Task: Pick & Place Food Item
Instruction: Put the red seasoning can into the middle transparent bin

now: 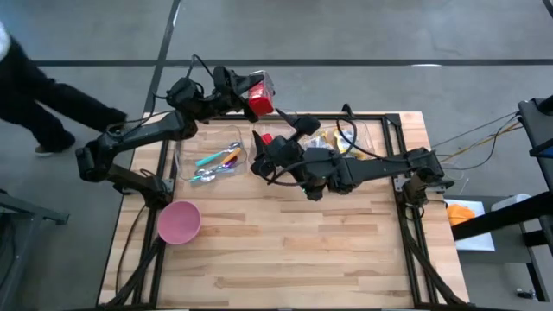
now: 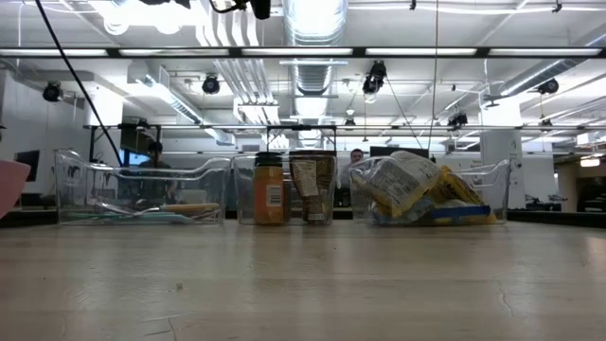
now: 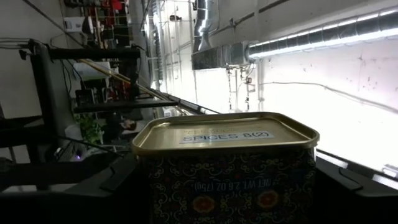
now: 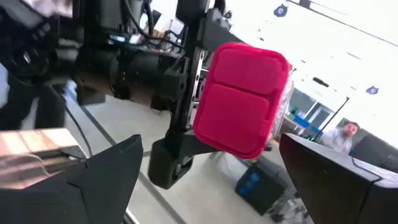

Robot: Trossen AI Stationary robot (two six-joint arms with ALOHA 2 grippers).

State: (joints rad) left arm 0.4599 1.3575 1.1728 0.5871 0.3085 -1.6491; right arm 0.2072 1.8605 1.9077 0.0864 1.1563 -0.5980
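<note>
High view puts the red spice tin (image 1: 260,95) up in the air over the table's (image 1: 328,250) far edge, left of centre, clamped between the fingers of the left gripper (image 1: 252,93) — this tin is the food item in play, and it is already off the surface. The left wrist view shows it close up: a rectangular can with a gold bottom and a patterned side, its red lid end pointing away from the wrist, so its long axis runs on along the gripper's own line.

The right gripper (image 1: 262,149) sits just near of the tin and a little to its right, with its jaws spread wide and nothing between them. In the right wrist view the tin's red lid fills the middle of the gap ahead, so the tin lies straight out in front of that claw — not yet between its fingers.

My reading is a handover: the right arm would have to close the remaining gap toward the far-left before pinching. The clear utensil bin (image 1: 213,160) and pink bowl (image 1: 179,221) lie below and aside, uninvolved.
</note>
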